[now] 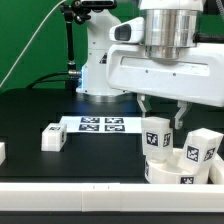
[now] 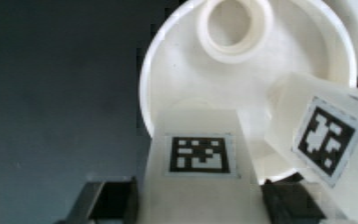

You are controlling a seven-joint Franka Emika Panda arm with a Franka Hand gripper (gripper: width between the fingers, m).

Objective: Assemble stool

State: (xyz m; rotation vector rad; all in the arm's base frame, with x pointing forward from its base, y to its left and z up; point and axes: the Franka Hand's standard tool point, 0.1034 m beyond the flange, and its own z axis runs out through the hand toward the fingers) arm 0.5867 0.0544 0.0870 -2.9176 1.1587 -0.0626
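My gripper [image 1: 160, 116] is shut on a white blocky leg [image 1: 156, 138] and holds it upright over the round white seat [image 1: 166, 176] at the front of the exterior view's right. In the wrist view this held leg [image 2: 202, 160] shows its square tag between the dark fingers [image 2: 114, 200], and the gripper [image 2: 206, 202] is above the seat [image 2: 179, 80], whose raised round socket [image 2: 233, 25] lies farther on. A second leg [image 1: 200, 148] rests tilted on the seat beside the held one, and this second leg [image 2: 336, 125] is close to it. Whether the held leg touches the seat is unclear.
A third leg [image 1: 52, 137] lies on the black table toward the exterior view's left. The marker board [image 1: 100, 124] lies flat in the middle. A small white piece [image 1: 2, 152] shows at the left edge. The robot base [image 1: 100, 70] stands behind, before a green backdrop.
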